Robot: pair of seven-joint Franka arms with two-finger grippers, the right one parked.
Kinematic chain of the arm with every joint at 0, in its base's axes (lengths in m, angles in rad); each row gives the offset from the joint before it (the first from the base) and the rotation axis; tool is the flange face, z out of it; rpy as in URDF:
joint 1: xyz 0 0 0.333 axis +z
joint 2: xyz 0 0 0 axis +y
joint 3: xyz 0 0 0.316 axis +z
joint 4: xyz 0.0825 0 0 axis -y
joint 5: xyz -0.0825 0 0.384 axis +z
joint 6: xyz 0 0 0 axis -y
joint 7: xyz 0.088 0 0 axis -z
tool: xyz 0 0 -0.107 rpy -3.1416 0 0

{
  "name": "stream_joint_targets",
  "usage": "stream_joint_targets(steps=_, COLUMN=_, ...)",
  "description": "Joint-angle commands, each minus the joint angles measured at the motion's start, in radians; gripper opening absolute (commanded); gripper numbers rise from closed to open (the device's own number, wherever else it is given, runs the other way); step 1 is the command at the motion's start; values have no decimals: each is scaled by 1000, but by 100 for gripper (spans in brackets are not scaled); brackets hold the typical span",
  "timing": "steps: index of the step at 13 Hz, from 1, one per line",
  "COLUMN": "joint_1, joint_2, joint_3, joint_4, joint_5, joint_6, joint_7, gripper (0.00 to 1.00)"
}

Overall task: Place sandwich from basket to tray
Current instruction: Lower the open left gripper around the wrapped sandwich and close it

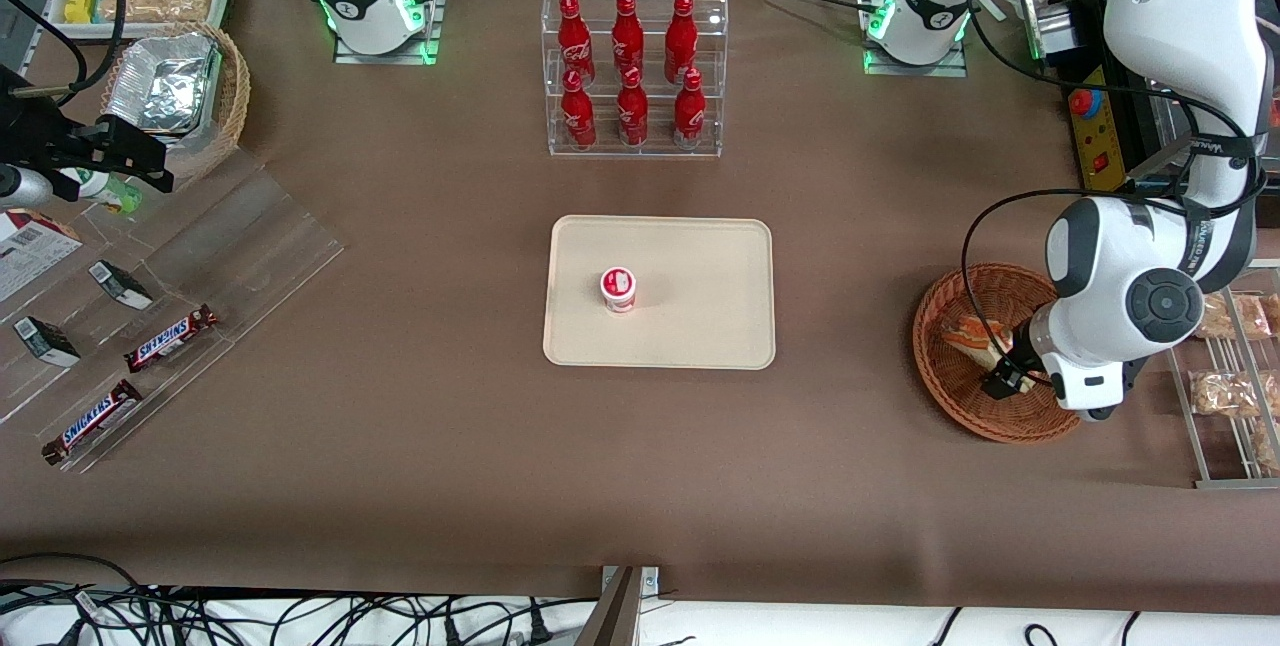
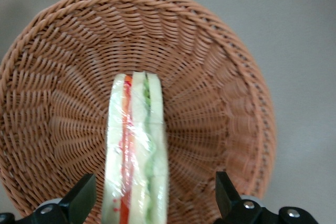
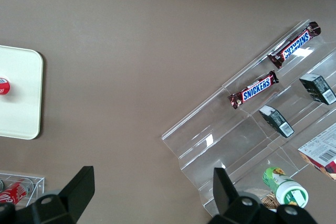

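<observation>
Clear acrylic stepped display (image 1: 180, 286) at the parked arm's end of the tabletop (image 1: 400, 446) carries two Snickers bars (image 1: 170, 338).

Clear rack of six red soda bottles (image 1: 632, 71) stands farther from the front camera than the flat rectangular cream-beige tray (image 1: 700, 326).

Tray sits mid-tabletop; a small white cup with a red lid (image 1: 618, 289) stands on it.

Round reddish-brown woven wicker basket (image 1: 950, 396) lies toward the working arm's end, well apart from the tray.

Triangular wedge sandwich (image 2: 137, 156), pale bread with red, orange and green layers in clear wrap, is in the basket, standing on edge.

Left arm's gripper (image 2: 152, 203) is above the basket. Fingers (image 2: 81, 198) spread wide, one on each side of the sandwich, visible gap on both sides; released, nothing grasped.

Grey wire rack (image 1: 1225, 396) with beige packaged snacks sits just beside the basket.
</observation>
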State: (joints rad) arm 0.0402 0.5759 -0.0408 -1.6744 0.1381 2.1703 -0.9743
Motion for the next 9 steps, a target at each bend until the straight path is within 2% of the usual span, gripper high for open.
stream_joint_targets(steps=1, joint_1=0, joint_2=-10, joint_3=-2, joint_4=-53, joint_5=99, joint_6=38, joint_7=-59, gripper=100)
stream_joint_targets(steps=5, joint_1=-2, joint_2=-11, joint_3=-4, joint_4=-113, joint_5=106, joint_6=106, joint_7=-86, gripper=100)
stream_joint_targets(steps=6, joint_1=-2, joint_2=-10, joint_3=-5, joint_4=-113, joint_5=106, joint_6=105, joint_7=-95, gripper=63)
stream_joint_targets(steps=7, joint_1=-2, joint_2=-11, joint_3=-10, joint_4=-113, joint_5=106, joint_6=105, joint_7=-96, gripper=19)
stream_joint_targets(steps=8, joint_1=-2, joint_2=-13, joint_3=-13, joint_4=-113, joint_5=106, joint_6=103, joint_7=-95, gripper=0)
stream_joint_targets(steps=9, joint_1=-2, joint_2=-16, joint_3=-13, joint_4=-111, joint_5=106, joint_6=102, joint_7=-90, gripper=0)
